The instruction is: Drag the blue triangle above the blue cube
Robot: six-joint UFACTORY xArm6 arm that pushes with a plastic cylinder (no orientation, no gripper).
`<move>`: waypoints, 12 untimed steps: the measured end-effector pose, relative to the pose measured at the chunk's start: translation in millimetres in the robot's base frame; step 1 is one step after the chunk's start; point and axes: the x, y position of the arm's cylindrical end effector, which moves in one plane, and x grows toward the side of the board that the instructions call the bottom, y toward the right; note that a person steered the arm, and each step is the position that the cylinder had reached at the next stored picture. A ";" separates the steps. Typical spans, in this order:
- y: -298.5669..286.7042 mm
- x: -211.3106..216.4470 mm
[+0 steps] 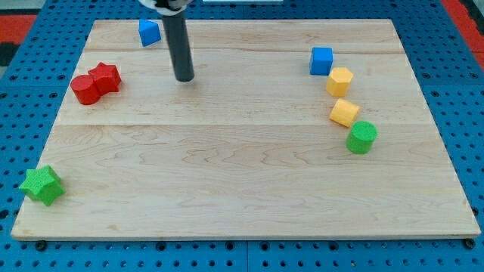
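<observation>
Rod from the view's top ends in my tip [184, 77], resting on the wooden surface [242, 181]; the arm carries no claw, so nothing is held. The blue triangle [149, 32] lies near the surface's top edge, up and to the view's left of my tip, apart from it. The blue cube [321, 60] sits well apart at the view's right, just above two yellow blocks [339, 81] [344, 112] and a green cylinder [361, 137]. Two red blocks [105, 77] [85, 89] touch at the view's left; a green star [41, 185] sits bottom left.
</observation>
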 end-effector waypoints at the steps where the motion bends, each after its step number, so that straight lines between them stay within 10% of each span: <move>1: 5.1 -37.8; 4: -146.0 -55.6; 5: -120.6 -117.3; 10: 132.1 -68.2; 12: 141.6 -26.9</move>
